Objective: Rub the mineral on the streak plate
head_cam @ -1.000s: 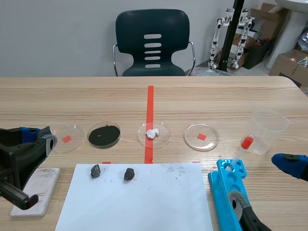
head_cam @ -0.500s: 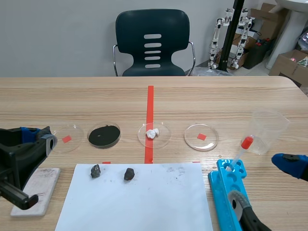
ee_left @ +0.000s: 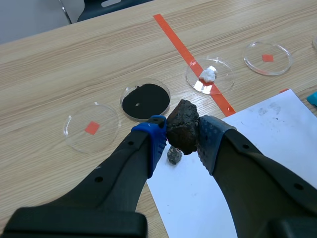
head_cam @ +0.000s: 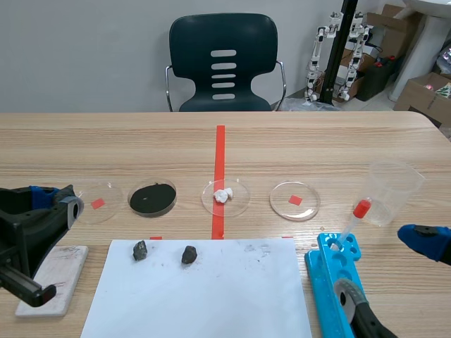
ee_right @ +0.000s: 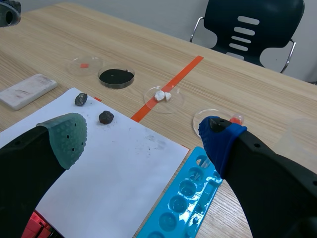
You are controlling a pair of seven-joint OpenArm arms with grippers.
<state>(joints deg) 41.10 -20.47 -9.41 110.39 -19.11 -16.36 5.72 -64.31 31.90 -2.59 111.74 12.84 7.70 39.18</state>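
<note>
My left gripper (ee_left: 181, 135) is shut on a dark brown mineral lump (ee_left: 182, 127), held above the table to the left of the white paper (ee_left: 237, 148). In the scene view that gripper (head_cam: 56, 198) hangs at the left, just behind the white streak plate (head_cam: 53, 278), which carries faint marks. Two smaller dark minerals (head_cam: 139, 249) (head_cam: 189, 254) lie on the paper's far edge. My right gripper (ee_right: 142, 131) stands open over the blue well tray with nothing between its fingers. The streak plate (ee_right: 27, 90) also shows far off in the right wrist view.
A row of petri dishes runs across the table: an empty one (head_cam: 95, 202), one with black powder (head_cam: 152, 198), one with white lumps (head_cam: 225, 196), another empty one (head_cam: 294, 201). A blue well tray (head_cam: 335, 282), a pipette (head_cam: 352, 218) and a plastic cup (head_cam: 391, 191) stand at the right.
</note>
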